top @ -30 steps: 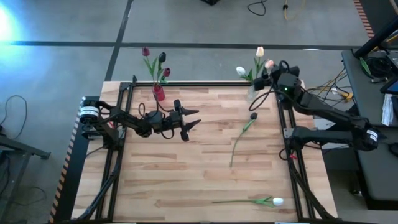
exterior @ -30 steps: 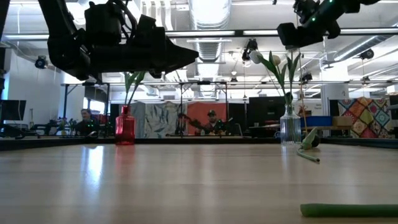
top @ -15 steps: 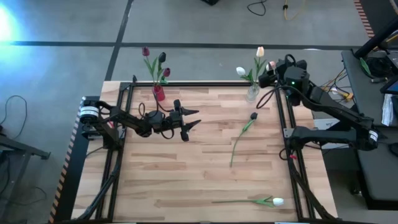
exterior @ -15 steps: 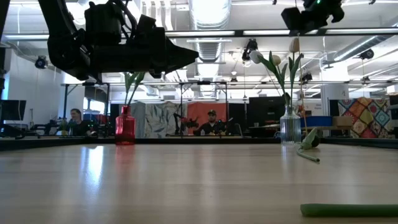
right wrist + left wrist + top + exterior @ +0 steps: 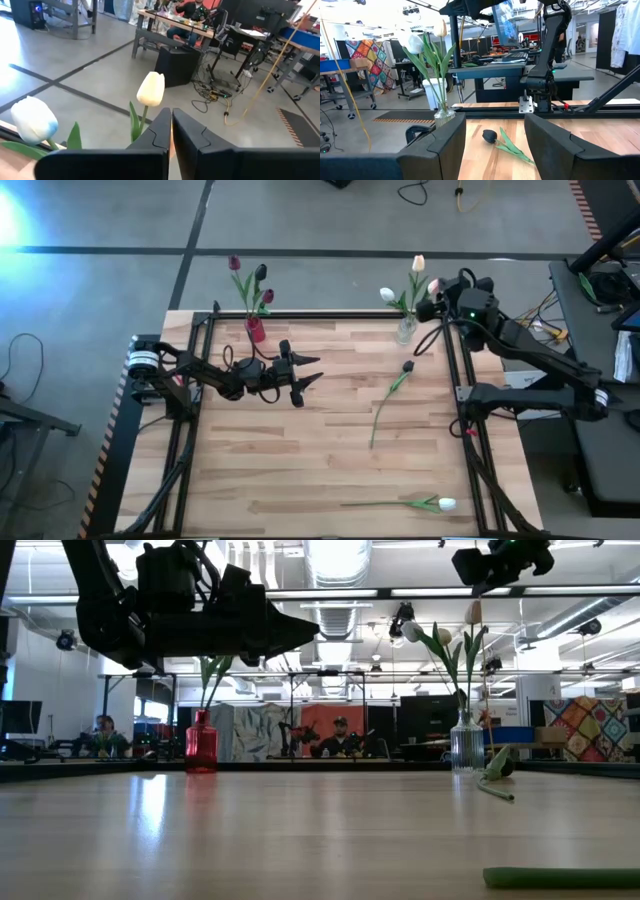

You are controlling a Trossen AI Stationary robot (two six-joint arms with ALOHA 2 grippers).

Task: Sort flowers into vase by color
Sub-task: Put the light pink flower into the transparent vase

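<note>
Ribbed clear glass vase [image 5: 465, 747], slender green-stemmed tulips [image 5: 392, 389], butcher-block table [image 5: 300, 460]

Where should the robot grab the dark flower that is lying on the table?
Probably on the bare stem of the dark tulip, in the stretch below the leaves, coming straight down from above. It lies flat on the wood with its head toward the clear vase, and the stem is thin and long, so a pincer should close across it, not along it. The head looks too soft to squeeze.
</note>
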